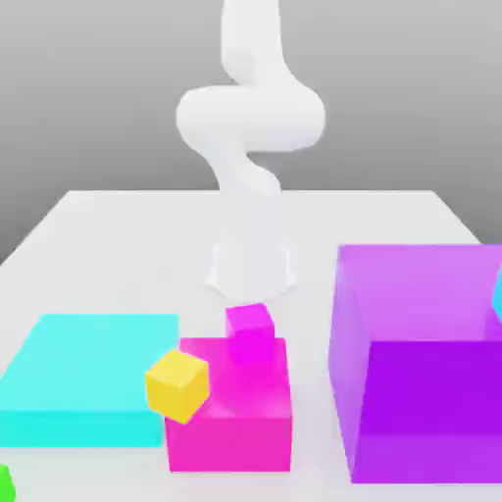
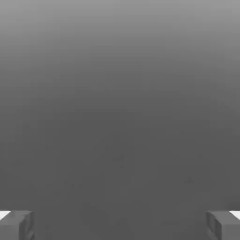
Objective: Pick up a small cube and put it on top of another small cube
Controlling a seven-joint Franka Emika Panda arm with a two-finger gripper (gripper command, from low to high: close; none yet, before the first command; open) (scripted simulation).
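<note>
Firstly, nearest to the camera, I find the small green cube [image 1: 6,484] at the bottom corner on the exterior view's left, partly cut by the border. It is the cube to be picked up, and it is well apart from its goal, so the stacking itself is not done.

A little farther comes the small yellow cube [image 1: 177,386], on which the green one must be put. It is seen turned on a corner, in front of the gap between the cyan slab [image 1: 88,368] and the large magenta block [image 1: 230,441]. Whether it touches either of them, or what bears it, I cannot tell. If it sits tilted, I judge that it would make a poor base. The large purple block [image 1: 431,392] is on the exterior view's right, with a blue thing [image 1: 498,294] at the border.

Behind these is the small magenta cube [image 1: 250,321], which has no part in this job. Farthest away, the white arm [image 1: 251,118] rises over the pale floor [image 1: 147,235].

In the hand view, the gripper [image 2: 120,226] has its fingers wide apart, with nothing between them. Therefore, in my judgement, the work is at its beginning: reaching, grasping, lifting, carrying, placing and releasing are all left to do.
</note>
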